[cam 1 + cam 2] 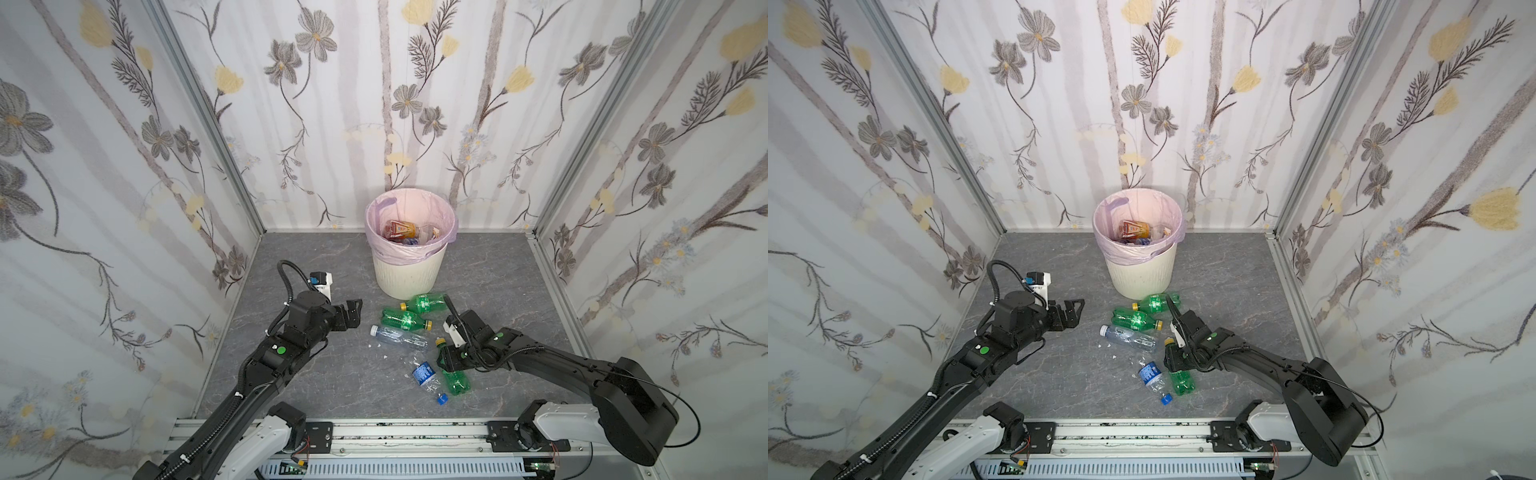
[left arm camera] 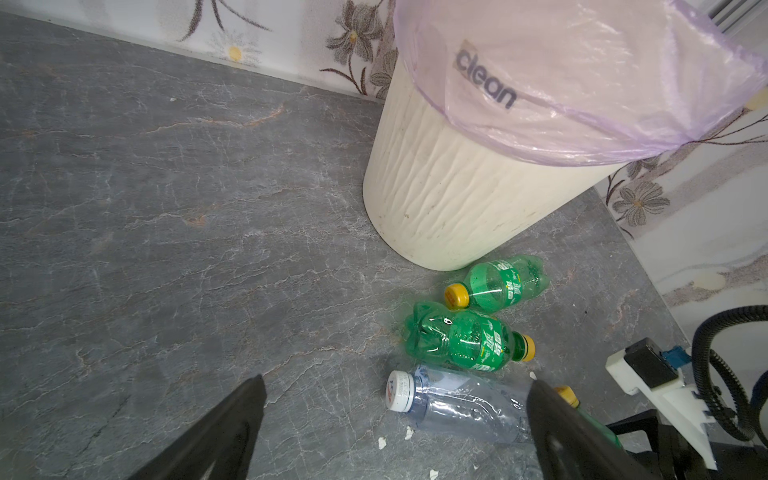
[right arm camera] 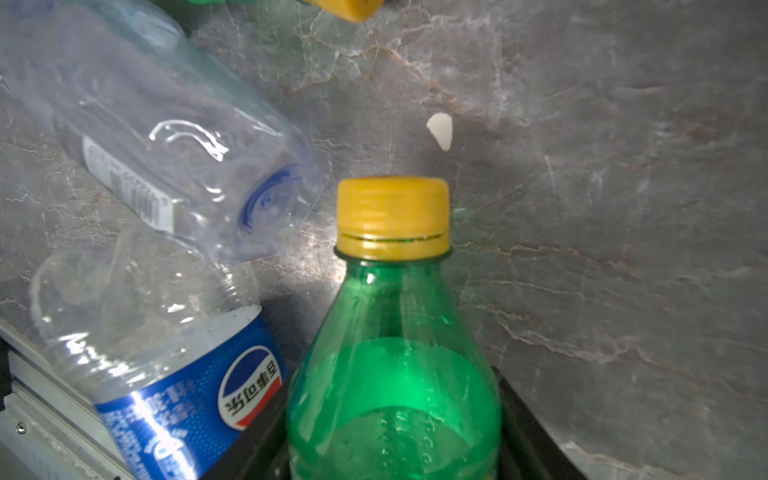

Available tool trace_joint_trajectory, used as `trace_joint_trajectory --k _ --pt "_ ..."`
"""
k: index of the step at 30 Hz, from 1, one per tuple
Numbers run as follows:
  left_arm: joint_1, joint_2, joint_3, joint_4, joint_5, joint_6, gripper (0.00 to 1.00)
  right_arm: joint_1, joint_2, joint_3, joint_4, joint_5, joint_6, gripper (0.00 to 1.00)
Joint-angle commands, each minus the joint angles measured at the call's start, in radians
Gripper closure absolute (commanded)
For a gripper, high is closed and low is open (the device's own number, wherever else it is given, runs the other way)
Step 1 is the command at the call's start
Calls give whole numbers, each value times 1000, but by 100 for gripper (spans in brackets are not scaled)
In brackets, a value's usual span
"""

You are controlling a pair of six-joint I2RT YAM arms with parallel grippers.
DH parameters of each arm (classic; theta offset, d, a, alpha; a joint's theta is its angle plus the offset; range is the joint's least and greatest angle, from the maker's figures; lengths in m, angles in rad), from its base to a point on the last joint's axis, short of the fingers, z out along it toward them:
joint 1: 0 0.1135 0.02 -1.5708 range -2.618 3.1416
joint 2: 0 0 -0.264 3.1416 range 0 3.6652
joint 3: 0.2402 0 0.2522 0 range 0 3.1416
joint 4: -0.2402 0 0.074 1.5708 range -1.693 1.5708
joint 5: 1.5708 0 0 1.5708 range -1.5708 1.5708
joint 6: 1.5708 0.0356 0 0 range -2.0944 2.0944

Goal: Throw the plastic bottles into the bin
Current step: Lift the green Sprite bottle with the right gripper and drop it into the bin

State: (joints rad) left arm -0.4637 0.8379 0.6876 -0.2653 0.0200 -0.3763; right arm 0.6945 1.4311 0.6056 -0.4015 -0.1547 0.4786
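Note:
The bin (image 1: 409,274), cream and ribbed with a pink liner, stands at the back wall and holds an orange-red bottle (image 1: 401,228) among others. In front of it lie two green bottles (image 1: 424,302) (image 1: 403,319), a clear white-capped bottle (image 1: 399,336) and a crushed blue-label bottle (image 1: 424,374). My right gripper (image 1: 442,359) (image 3: 392,432) is shut on a third green bottle (image 3: 395,374), which lies on the floor; a black finger presses each side below its yellow cap (image 3: 392,216). My left gripper (image 1: 353,313) (image 2: 398,384) hangs open above the floor, left of the bottles, holding nothing.
The crushed bottle's blue cap (image 1: 441,400), still on, lies near the front rail (image 1: 407,432). Small white scraps (image 2: 382,442) dot the grey marble floor. Flowered walls close in the left, back and right sides. The bin (image 2: 457,199) fills the far side of the left wrist view.

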Motion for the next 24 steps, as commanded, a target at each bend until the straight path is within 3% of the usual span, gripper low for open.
trace_joint_trajectory --k 1,13,24 --pt "0 -4 0 12 -4 -3 0 0 -44 14 21 65 24 44" --pt "0 -7 17 8 -6 -7 0 -15 -380 109 30 318 2 50" --pt "0 -7 20 6 -7 -37 0 -73 -633 132 241 347 -155 50"
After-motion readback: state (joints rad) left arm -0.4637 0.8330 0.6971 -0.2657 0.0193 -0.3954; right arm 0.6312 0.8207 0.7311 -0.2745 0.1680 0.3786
